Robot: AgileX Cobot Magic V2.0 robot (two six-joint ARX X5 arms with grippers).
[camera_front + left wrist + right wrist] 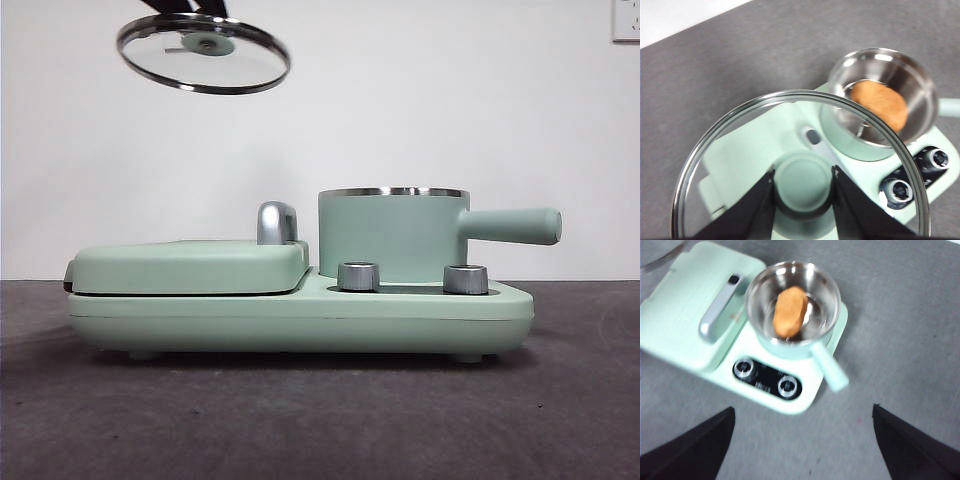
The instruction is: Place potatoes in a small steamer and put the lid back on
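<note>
A white wall stands behind your dark grey worktop point(300, 420). High up on the left, your left end effector point(803, 186) is clenched on the green knob of the lid point(203, 52), which hangs tilted in the air. Below sits the flat green griddle cover point(190, 265). To its right stands the small steamer point(392, 236), handle pointing right, with the potato point(790, 311) lying inside it. Your right end effector point(802, 440) hangs above the worktop, spread wide and holding nothing.
</note>
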